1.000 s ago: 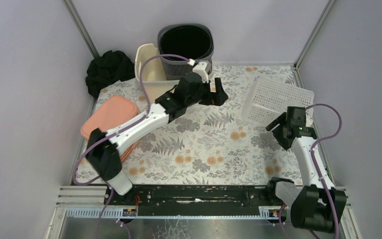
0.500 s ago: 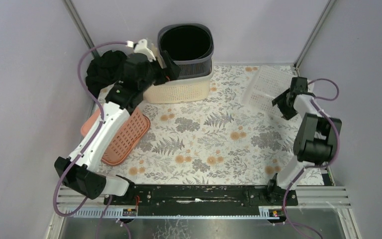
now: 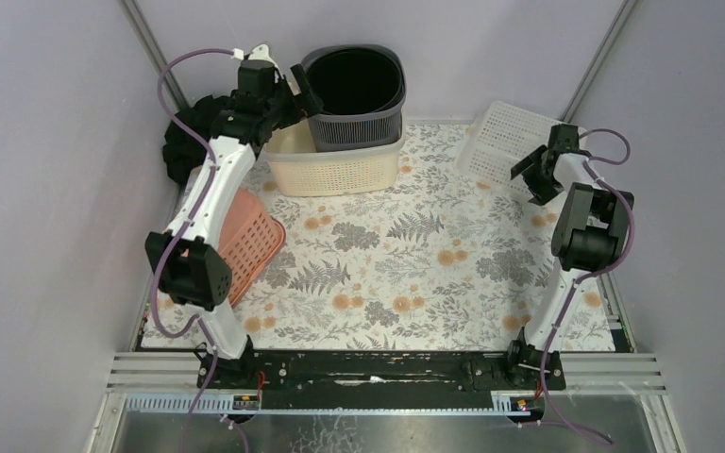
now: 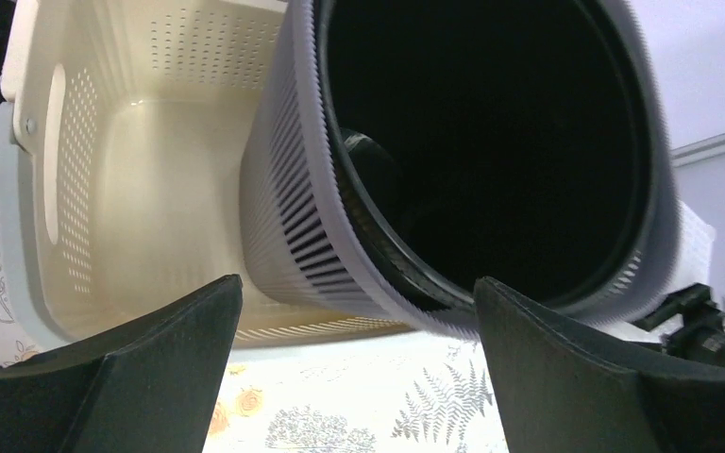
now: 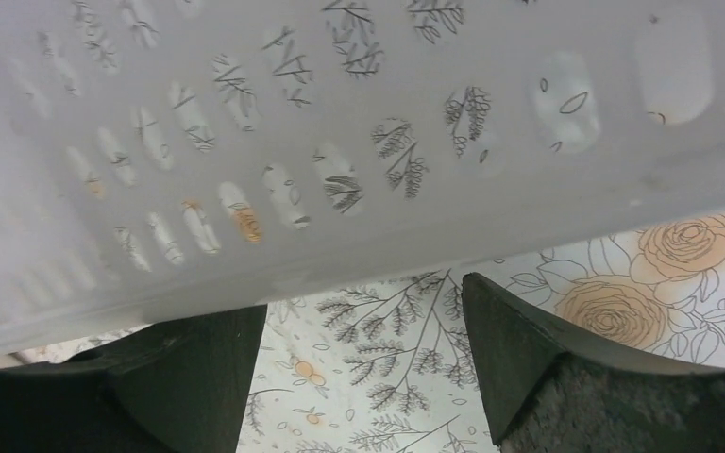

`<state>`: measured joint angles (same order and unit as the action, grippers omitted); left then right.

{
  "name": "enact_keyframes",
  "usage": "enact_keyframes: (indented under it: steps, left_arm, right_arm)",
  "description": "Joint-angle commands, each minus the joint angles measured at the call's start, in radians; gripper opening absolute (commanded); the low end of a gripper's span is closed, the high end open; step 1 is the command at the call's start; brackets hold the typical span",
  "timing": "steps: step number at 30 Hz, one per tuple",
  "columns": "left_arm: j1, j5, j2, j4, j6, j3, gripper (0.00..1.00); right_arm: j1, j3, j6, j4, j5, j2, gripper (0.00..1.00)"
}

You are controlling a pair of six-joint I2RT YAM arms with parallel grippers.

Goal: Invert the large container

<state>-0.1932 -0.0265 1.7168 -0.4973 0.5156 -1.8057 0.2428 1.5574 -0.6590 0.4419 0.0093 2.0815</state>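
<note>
The large container (image 3: 354, 118) is a dark grey round slatted bin standing mouth up in the right end of a cream perforated basket (image 3: 340, 175) at the back. My left gripper (image 3: 297, 83) hovers open at its upper left rim. In the left wrist view the grey container (image 4: 293, 189) fills the frame just beyond the open left gripper (image 4: 359, 293), with nothing between the fingers. My right gripper (image 3: 531, 176) is open beside a white perforated basket (image 3: 510, 142). In the right wrist view the basket's wall (image 5: 340, 142) lies just above the open right gripper (image 5: 363, 302).
An orange mesh basket (image 3: 250, 241) lies upside down at the left edge, behind the left arm. A black cloth (image 3: 184, 142) is bunched in the back left corner. Walls close in the floral mat (image 3: 406, 264) on three sides.
My left arm swung from mid-table to the back left, up to the grey container's rim. The orange basket has not moved. My right arm pushed the white basket further back.
</note>
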Motion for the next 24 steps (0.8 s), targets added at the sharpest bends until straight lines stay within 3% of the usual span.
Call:
enact_keyframes:
  steps: [1, 15, 18, 21, 24]
  left_arm:
    - [0.020, 0.031, 0.094, -0.064, -0.045, -0.129, 1.00]
    - [0.024, 0.187, 0.395, -0.153, -0.052, -0.458, 0.97]
    - [0.026, 0.227, 0.403, -0.142, -0.063, -0.456, 0.74]
    - [0.029, 0.228, 0.410, -0.136, -0.061, -0.457, 0.35]
    - [0.029, 0.218, 0.415, -0.137, -0.064, -0.462, 0.05]
  right_arm:
    - [-0.007, 0.012, 0.011, -0.132, -0.033, -0.121, 0.82]
    - [-0.175, -0.307, 0.121, -0.194, -0.276, -0.598, 0.82]
    - [-0.243, -0.372, 0.126, -0.197, -0.279, -0.678, 0.81]
    - [-0.318, -0.441, 0.115, -0.218, -0.272, -0.749, 0.81]
    - [-0.386, -0.460, 0.123, -0.201, -0.267, -0.782, 0.81]
